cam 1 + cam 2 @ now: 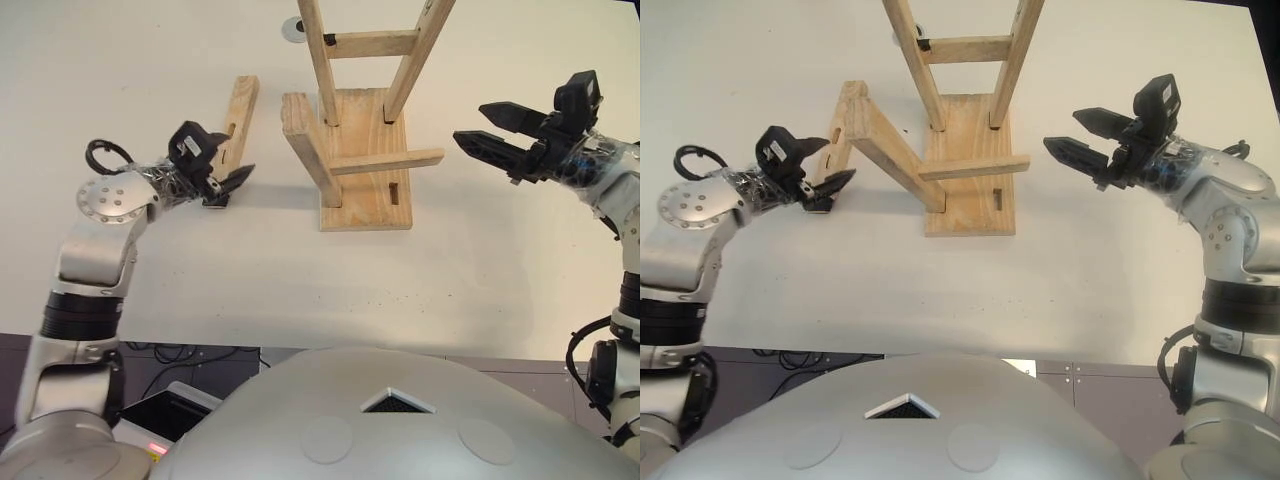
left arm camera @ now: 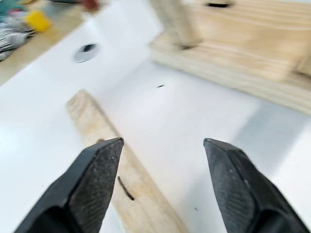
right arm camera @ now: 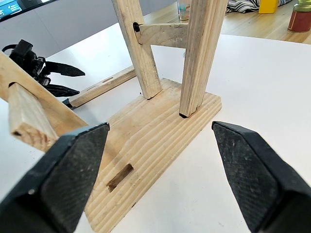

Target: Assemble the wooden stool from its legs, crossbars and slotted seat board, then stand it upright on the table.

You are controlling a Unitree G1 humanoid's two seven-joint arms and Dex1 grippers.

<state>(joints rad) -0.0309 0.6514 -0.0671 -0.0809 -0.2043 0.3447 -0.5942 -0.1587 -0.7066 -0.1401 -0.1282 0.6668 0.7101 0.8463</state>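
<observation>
Holds the left gripper [image 1: 235,185] low over the left part of the table [image 1: 120,60], fingers spread, pointing toward the right edge. Bends the left arm [image 1: 95,240] sharply at the elbow near the front edge. Carries the right gripper [image 1: 470,121] above the right side, fingers wide apart, aimed toward the left edge. Folds the right arm [image 1: 625,210] up from the front right corner.
</observation>
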